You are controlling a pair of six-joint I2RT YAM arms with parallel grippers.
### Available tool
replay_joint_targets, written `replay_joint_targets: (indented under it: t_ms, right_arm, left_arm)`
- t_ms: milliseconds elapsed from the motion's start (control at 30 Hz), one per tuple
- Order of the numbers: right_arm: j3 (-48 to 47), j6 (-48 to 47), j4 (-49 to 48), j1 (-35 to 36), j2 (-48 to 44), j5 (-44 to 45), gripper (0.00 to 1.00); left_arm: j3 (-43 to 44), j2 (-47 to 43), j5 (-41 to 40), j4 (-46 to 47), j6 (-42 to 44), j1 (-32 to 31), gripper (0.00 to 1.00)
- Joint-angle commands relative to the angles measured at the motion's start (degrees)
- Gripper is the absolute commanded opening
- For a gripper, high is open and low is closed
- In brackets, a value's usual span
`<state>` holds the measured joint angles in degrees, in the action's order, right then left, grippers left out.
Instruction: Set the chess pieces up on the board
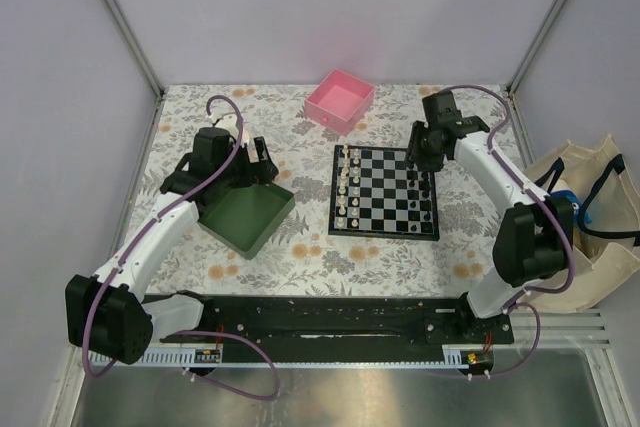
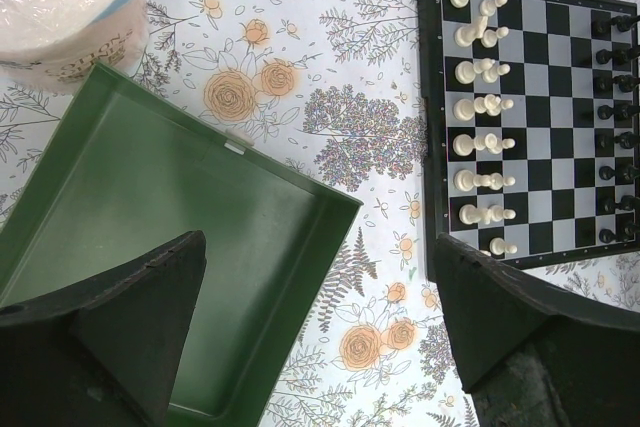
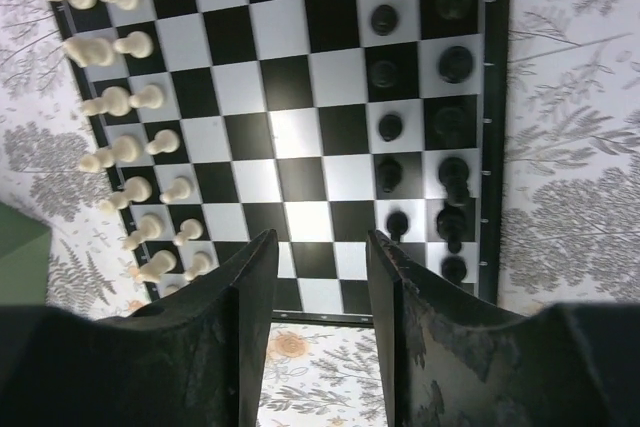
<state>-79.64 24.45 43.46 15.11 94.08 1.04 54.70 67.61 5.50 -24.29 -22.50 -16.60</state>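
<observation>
Cream-white and black chess pieces (image 3: 115, 100) stand on the board (image 3: 290, 137) just under your right gripper (image 3: 322, 247), its jaws partly apart and empty; your left gripper (image 2: 318, 247) gapes wide over the green tray (image 2: 200, 177).

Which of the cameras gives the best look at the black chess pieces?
The right wrist view: the black chess pieces sit close and spread out below it. The top external view shows them as tiny dark specks; the left wrist view catches them only at its right edge, partly cut off.
</observation>
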Motion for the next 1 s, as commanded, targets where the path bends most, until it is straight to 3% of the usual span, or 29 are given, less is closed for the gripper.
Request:
replay_joint_targets:
  t_ms: [0,67,200,400,533,733,833,867,967]
  right_arm:
    - [3.0,1.2,-3.6,-3.5,-4.9,2.3,0.52]
    - [4.0,1.6,-3.8,-5.3,-5.2,3.0,0.54]
    - [6.2,1.8,-4.5,-8.5,-6.4,2.9,0.68]
    - [8.5,-1.7,-9.9,-11.3,-10.0,-0.8,0.7]
    - [11.2,-4.1,-18.2,-11.3,-14.5,-2.8,0.7]
    - [21.4,-9.8,-34.4,-11.3,-24.5,6.9,0.76]
    - [28.1,-15.0,-44.8,-11.4,-28.5,10.6,0.9]
    - [30.0,-16.3,-47.6,-11.3,-29.4,11.3,0.99]
    - [33.0,-14.6,-49.8,-11.3,-30.0,17.0,1.0]
  left_arm:
    - [0.1,-0.2,-1.1,2.4,-0.3,-0.1,0.99]
    - [0.1,-0.2,-1.3,2.6,-0.3,-0.2,0.99]
    - [-0.3,-0.5,-2.0,3.6,-0.9,-0.2,0.99]
    - [0.8,0.7,-5.2,3.1,-2.7,-0.2,0.99]
    - [0.9,-0.9,-11.6,3.2,-3.2,-0.2,0.99]
    - [-0.3,-3.0,-14.4,6.1,-4.2,-0.1,0.99]
    - [0.0,-3.1,-14.5,7.2,-4.3,-0.2,0.99]
    - [0.1,-3.0,-14.5,7.7,-4.4,-0.1,0.99]
    - [-0.1,-3.3,-14.2,10.0,-4.2,-0.1,0.99]
